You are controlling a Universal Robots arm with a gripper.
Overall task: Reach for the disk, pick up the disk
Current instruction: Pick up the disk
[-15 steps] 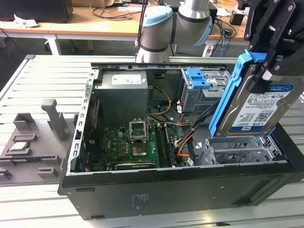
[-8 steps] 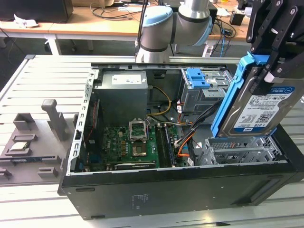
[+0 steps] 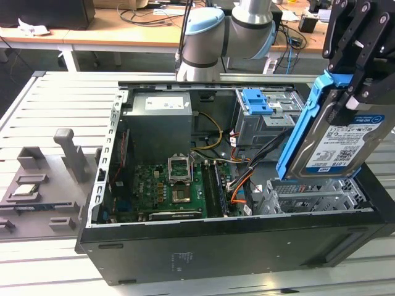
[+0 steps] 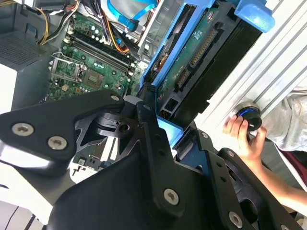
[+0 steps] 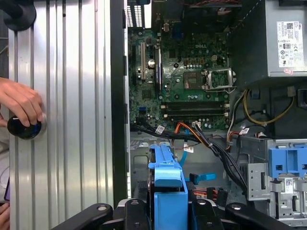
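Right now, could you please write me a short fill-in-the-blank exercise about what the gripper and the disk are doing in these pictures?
1. The gripper is shut on the ____.
2. The disk hangs tilted above the open computer ____.
3. The frame along the disk's edges is coloured ____.
4. In the first wrist view, a person's hand rests on a round black ____.

Missing words: disk; case; blue; knob

A slatted metal table [image 3: 62,98] carried the open computer case [image 3: 234,246], which sat across its middle and reached toward the edge at the exterior view's right. Near the opposite edge lay a grey fixture tray [image 3: 37,197] (with upright blocks and a small square chip seated in it). In the first wrist view a person's hand [image 5: 21,103] rested on a black knob [image 5: 24,128] on the table's slats.
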